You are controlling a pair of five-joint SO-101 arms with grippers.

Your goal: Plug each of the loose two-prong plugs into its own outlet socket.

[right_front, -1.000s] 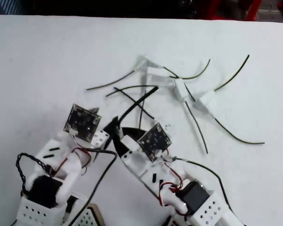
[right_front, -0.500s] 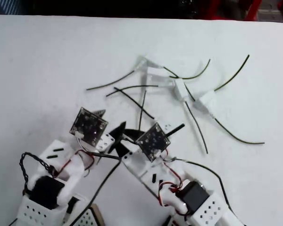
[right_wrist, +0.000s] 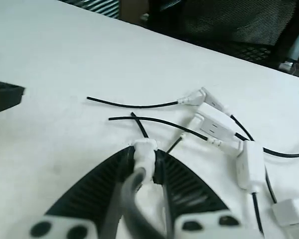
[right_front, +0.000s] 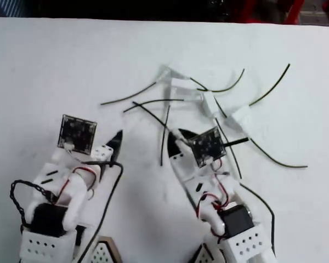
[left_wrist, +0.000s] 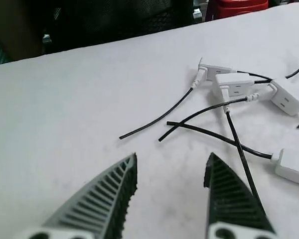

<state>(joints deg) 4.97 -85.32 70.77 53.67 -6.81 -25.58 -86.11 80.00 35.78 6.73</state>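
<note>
Bare desk (right_front: 49, 66) spreads across the upper left and along the far right edge of the high view. Upper centre-right, white sockets (right_front: 210, 103) and crossing black wires (right_front: 153, 102) crowd the surface, right up against the right claw (right_front: 175, 136), clamped on a plug (right_wrist: 144, 152).

Bright, even light (overhead, perhaps); shadows faint.

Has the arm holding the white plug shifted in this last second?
Yes. In the high view the right end effector, shut on the white plug, swung right, nearer the outlet sockets.
</note>
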